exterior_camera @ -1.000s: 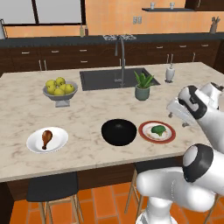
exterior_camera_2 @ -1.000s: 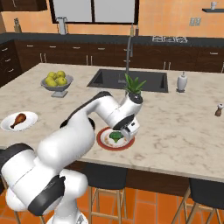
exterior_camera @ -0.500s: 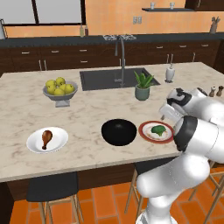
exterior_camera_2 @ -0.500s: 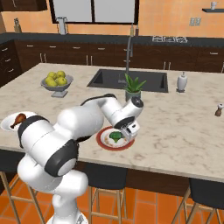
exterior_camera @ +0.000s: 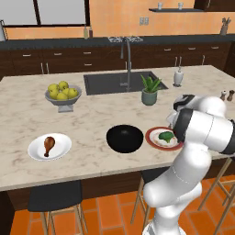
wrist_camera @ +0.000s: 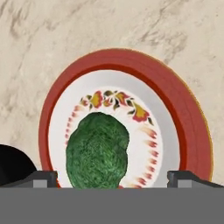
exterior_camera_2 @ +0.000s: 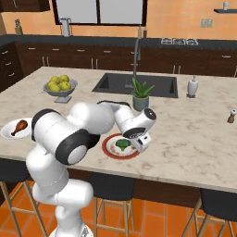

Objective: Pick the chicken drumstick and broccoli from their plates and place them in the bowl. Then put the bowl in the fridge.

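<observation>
A white arm bends over the front edge of a marble island counter [exterior_camera: 27, 124]. Its elbow sticks out above the counter's near edge, and the forearm folds back toward the red-rimmed plate [exterior_camera_2: 111, 150], with the hand pointing down at it.

The gripper [wrist_camera: 112, 177] hangs just above the plate. In the hand view its two dark fingertips [wrist_camera: 43, 177] stand wide apart at the bottom edge, one on each side of the broccoli [wrist_camera: 98, 151], so the pincer is released and holds nothing.

The broccoli [exterior_camera: 165, 136] lies in the middle of the red-rimmed plate [exterior_camera: 151, 137]. The black bowl [exterior_camera: 125, 138] sits just left of that plate, nearly touching it. Well to the left of the bowl, the drumstick [exterior_camera: 48, 145] lies on a plain white plate [exterior_camera: 62, 149] near the counter's front edge.

Behind the bowl, toward the far side of the counter, are a sink [exterior_camera: 114, 82] with a tall faucet [exterior_camera: 126, 59] and a small potted plant [exterior_camera: 149, 89]. A grey pedestal bowl of apples [exterior_camera: 63, 94] stands behind the white plate.
</observation>
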Motion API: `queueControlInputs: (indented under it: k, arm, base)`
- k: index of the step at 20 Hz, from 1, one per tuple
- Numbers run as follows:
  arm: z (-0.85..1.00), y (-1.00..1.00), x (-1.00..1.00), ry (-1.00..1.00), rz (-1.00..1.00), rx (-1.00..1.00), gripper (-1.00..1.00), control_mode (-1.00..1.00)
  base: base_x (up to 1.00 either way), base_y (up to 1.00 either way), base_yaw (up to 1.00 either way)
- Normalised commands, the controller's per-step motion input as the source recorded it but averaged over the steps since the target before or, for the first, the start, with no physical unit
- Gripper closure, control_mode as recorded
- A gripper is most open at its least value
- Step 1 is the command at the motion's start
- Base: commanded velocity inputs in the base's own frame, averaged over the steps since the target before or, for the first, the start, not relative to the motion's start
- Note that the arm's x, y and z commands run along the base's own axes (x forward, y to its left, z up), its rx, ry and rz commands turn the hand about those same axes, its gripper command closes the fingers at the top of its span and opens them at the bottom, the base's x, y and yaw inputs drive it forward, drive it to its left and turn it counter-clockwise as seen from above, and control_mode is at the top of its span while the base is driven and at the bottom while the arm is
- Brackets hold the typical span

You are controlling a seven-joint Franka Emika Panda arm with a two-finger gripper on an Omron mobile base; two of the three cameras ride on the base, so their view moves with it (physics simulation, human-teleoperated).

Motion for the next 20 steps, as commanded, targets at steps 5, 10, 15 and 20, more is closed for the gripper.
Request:
queueControlInputs:
  k: [5,10,15,20]
  arm:
    - [-0.20,0.45,0.04,0.00,0.00,0.00,-1.00,-1.00]
    - [-0.31,0.34,0.12,0.00,0.00,0.01,-1.00,-1.00]
    - [-0.40,0.33,0.10,0.00,0.00,0.03,1.00,-1.00]
    - [-0.24,0.04,-0.04,-0.01,0.00,0.05,1.00,-1.00]
  base:
    - [0.00,0.00,0.00]
    - [0.00,0.00,0.00]
    - [0.00,0.00,0.00]
    - [0.00,0.00,0.00]
